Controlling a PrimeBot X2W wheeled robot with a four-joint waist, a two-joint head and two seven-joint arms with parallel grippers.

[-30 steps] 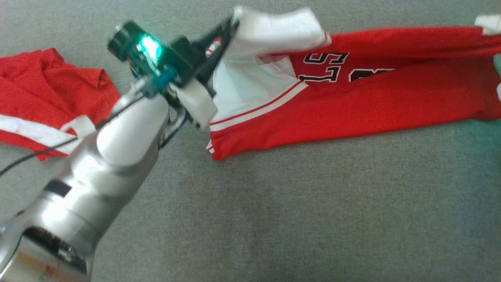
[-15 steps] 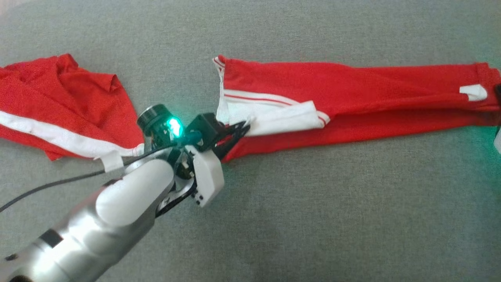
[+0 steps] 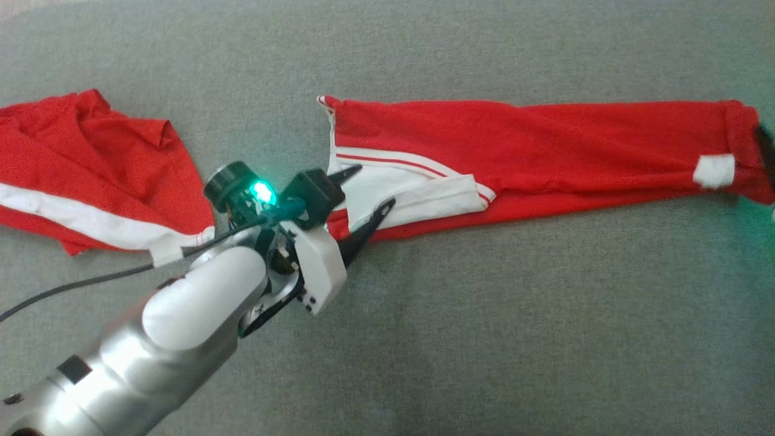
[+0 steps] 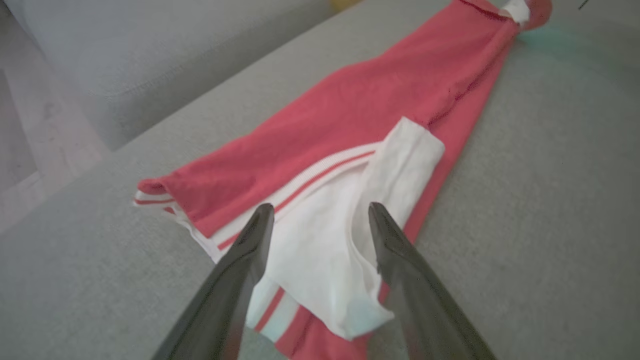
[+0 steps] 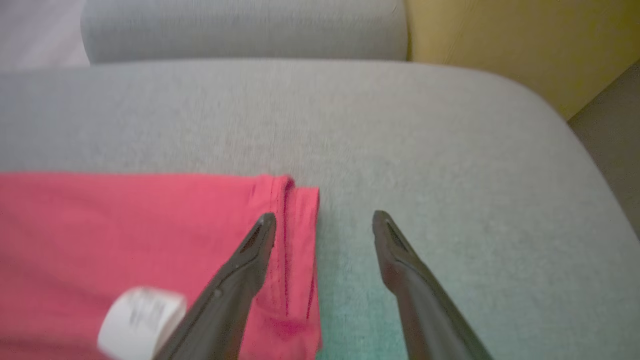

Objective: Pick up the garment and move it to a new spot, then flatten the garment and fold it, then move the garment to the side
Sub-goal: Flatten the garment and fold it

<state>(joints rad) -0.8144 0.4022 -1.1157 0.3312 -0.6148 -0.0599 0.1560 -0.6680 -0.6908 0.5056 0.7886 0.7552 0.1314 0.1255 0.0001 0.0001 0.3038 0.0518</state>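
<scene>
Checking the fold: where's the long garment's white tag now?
In the head view the white tag sits at the right end of the long red garment, next to the open right end effector.

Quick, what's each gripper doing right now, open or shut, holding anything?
Left gripper: open, holding nothing, poised over the white end of the red garment.
Right gripper: open, holding nothing, at the garment's other end.

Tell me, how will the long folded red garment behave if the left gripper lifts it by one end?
Probably floppy: the red garment lies in soft wrinkles, so it would likely sag and unfold. Its loose white sleeve may dangle.
</scene>
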